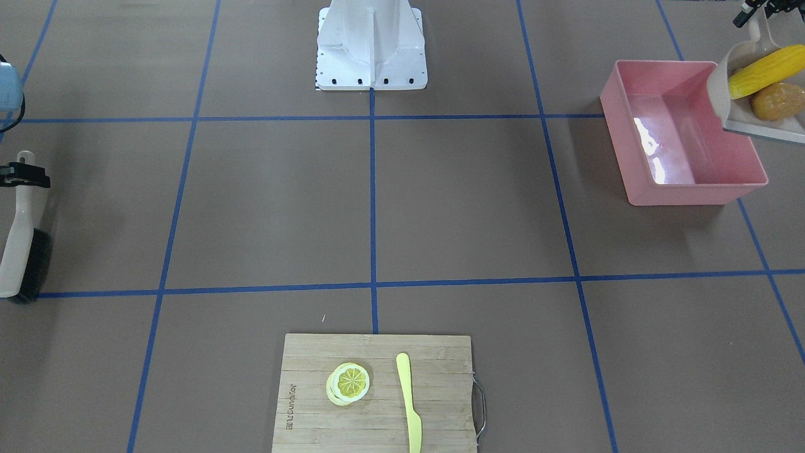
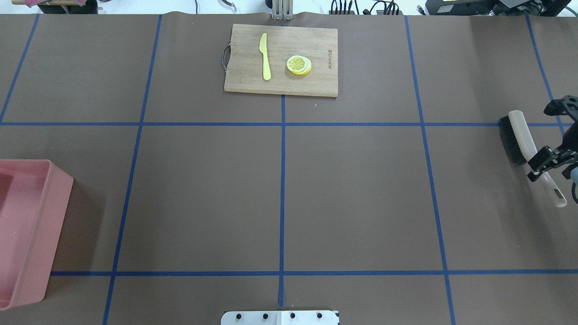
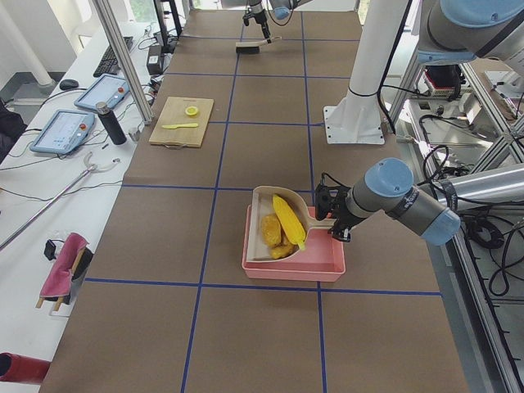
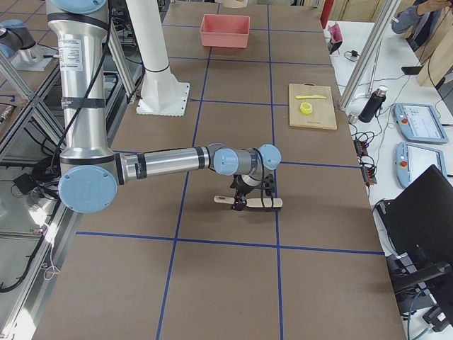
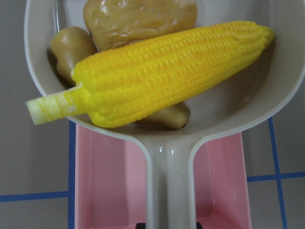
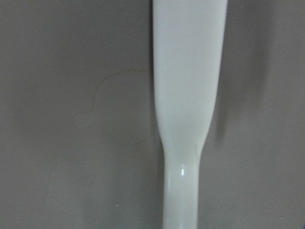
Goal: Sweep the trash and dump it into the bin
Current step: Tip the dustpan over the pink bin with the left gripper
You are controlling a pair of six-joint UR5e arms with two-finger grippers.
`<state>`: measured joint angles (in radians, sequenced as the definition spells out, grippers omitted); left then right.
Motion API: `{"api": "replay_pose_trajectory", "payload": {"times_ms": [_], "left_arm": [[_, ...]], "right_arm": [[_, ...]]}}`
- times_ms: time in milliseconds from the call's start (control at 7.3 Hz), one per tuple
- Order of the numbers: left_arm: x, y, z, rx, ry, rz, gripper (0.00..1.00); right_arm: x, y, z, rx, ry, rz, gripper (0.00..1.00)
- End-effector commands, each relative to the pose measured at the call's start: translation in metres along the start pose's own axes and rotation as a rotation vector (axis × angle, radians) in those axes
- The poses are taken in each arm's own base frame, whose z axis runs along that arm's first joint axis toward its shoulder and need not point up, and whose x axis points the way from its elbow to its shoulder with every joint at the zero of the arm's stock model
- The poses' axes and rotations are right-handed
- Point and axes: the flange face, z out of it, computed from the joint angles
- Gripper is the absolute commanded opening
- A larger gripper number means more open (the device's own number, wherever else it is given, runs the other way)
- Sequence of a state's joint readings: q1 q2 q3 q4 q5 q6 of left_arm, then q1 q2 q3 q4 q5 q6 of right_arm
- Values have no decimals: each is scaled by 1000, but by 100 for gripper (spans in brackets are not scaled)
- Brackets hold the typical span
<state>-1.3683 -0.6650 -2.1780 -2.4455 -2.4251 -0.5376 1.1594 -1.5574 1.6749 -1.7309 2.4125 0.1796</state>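
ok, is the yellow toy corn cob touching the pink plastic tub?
Apart. Left wrist view: the yellow corn cob lies inside the beige dustpan, with the pink plastic tub below.

We see a brown paper-covered tabletop (image 1: 471,207) gridded with blue tape lines (image 1: 372,189). Directly on it sit a pink rectangular plastic tub (image 1: 692,194), a bamboo cutting board with a metal handle (image 1: 314,377), and the robot's white base plate (image 1: 371,69).

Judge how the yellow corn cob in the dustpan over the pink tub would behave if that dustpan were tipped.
The corn cob looks round and tapered, so it would likely roll, curving toward its thin end. Its glossy moulded kernels suggest stiff, light plastic. Lying atop the other toy foods in the dustpan, it probably slides out first.
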Motion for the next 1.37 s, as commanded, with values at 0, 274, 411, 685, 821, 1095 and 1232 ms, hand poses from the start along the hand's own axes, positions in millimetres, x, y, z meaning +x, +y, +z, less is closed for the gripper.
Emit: {"api": "replay_pose_trajectory", "payload": {"times_ms": [0,274,411,685,821,1095,1232], "left_arm": [[8,5,-7,-2,-53,7,0],[33,-10,-14,-21,-99,25,0],[44,-15,-15,-33,-121,27,0],[51,-12,-11,-65,-131,-19,0],[55,-11,-10,-84,-128,-21,0],[63,-8,-6,-131,-99,-42,0],[67,-5,-5,-166,-63,-49,0]], "right_arm": [[23,5,-60,122,-7,35,100],[60,9,-101,223,101,35,100],[75,16,-118,254,130,5,100],[112,40,-126,276,121,71,100],[116,43,-124,272,123,79,100],[128,51,-113,256,148,101,100],[119,45,-123,275,149,93,100]]}}
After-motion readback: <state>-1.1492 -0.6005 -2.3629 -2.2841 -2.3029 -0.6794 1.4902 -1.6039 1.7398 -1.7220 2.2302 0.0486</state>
